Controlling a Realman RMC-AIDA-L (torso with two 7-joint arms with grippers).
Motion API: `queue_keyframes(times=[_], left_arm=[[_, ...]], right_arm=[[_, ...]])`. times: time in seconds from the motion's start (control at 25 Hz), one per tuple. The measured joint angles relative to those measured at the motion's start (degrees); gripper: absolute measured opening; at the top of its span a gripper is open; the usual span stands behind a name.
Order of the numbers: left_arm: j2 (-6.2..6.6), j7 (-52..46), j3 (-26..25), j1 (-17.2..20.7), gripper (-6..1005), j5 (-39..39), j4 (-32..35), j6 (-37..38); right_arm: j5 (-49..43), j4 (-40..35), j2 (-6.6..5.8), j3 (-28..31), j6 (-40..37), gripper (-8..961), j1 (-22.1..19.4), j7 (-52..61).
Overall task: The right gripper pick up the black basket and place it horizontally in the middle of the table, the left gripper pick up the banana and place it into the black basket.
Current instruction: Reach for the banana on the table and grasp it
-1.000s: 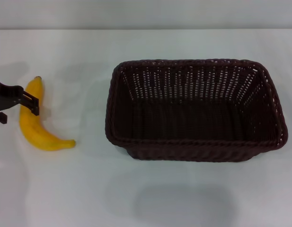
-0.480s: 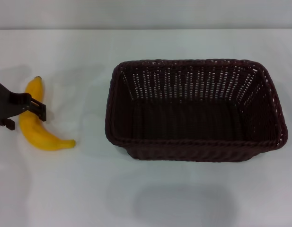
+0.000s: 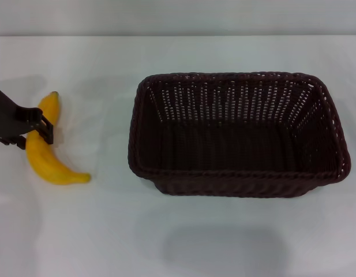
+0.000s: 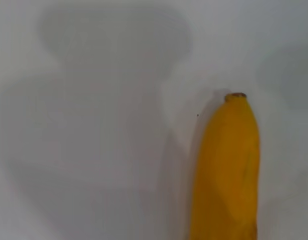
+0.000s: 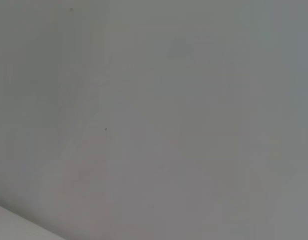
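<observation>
The yellow banana [image 3: 49,165] lies on the white table [image 3: 97,231] at the far left, its stem tip pointing away from me. My left gripper [image 3: 32,134] comes in from the left edge, and its black jaws sit on both sides of the banana's upper half, still closing on it. The left wrist view shows the banana's end [image 4: 226,170] on the table. The black basket [image 3: 235,176] stands upright, long side across, right of the table's middle, and it holds nothing. My right gripper is out of view; its wrist view shows only bare table.
The table's far edge [image 3: 178,36] runs along the top of the head view. A bare strip of table [image 3: 108,133] separates the banana from the basket's left wall.
My left gripper has moved right onto the banana and is closing around it. The banana's stem end has swung slightly right. The basket has not moved.
</observation>
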Motion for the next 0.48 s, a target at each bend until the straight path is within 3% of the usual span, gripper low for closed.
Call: queue_keyframes(times=[0.2,0.32,0.48], left_arm=[[0.00,0.49,0.09,-0.54,500,0.70,-0.02,0.13],[0.23,2.16,-0.17,-0.66,497,-1.25,0.44,0.01],[1.64,5.81,-0.32,-0.43,493,-8.65,4.06,-2.89]], right_arm=[[0.02,0.08,0.07,0.00,-0.03,484,0.10,-0.01],[0.12,0.17,0.08,0.00,-0.12,484,0.27,0.00],[0.18,0.56,0.09,0.00,-0.18,484,0.46,0.00]])
